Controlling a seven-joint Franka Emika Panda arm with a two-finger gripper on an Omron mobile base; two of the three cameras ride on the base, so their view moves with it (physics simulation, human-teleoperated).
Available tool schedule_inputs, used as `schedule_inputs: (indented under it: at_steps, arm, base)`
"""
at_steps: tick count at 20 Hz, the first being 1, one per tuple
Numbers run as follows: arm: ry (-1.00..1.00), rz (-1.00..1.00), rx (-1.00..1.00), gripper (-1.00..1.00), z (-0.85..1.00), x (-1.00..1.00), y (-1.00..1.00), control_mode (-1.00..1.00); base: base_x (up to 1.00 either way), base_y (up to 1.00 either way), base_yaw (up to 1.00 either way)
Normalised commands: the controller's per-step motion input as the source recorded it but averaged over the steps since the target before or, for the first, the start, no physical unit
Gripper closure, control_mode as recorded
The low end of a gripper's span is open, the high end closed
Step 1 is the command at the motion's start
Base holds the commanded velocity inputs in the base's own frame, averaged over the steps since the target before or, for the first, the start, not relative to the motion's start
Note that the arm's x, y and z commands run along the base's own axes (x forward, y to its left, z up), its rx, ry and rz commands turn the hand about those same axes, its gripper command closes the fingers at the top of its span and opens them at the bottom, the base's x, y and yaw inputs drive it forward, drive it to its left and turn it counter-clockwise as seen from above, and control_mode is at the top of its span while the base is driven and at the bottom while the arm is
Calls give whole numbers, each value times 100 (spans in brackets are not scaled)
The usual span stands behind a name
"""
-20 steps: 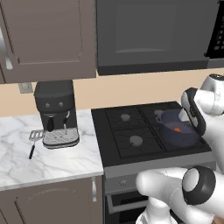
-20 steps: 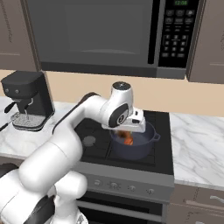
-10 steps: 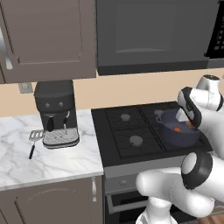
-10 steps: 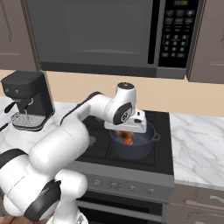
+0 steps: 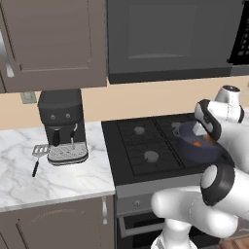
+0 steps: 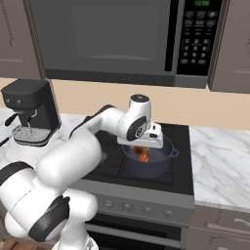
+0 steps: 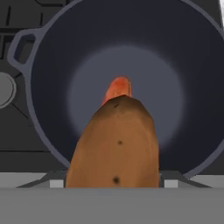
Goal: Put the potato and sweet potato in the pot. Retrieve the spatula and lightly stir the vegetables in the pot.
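Potato (image 7: 116, 144) sits clamped between the gripper's (image 6: 141, 146) fingers, which stand fairly wide apart around its brown body, its long axis running along the fingers and pointing down into the pot (image 7: 57, 65). Directly beyond its tip, on the pot floor, lies the sweet potato (image 7: 116, 89), orange-red and mostly hidden behind the potato. So the potato hangs straight over the pot's middle, and I judge a simple release would drop it in beside or onto the other tuber. Farther off, on the marble counter (image 5: 63, 180) by the coffee machine (image 5: 62, 126), the spatula (image 5: 38, 158) lies untouched, well apart from the stove (image 5: 146, 146).
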Motion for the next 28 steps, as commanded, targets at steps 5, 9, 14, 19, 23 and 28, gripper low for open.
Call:
schedule_inputs:
  at_steps: [5,9,14,19,23,28]
  arm:
    - [3,0,0,100,-5,43,0,-100]
    - [5,0,0,100,-10,30,0,-100]
    - [5,0,0,100,-14,10,0,-100]
    - [8,0,0,100,-26,0,0,-100]
    - [7,0,0,100,-36,0,0,-100]
    - [3,0,0,100,-22,0,0,-100]
  base:
    - [0,0,0]
    - [0,0,0]
    - [0,0,0]
    - [0,0,0]
    - [0,0,0]
    - [0,0,0]
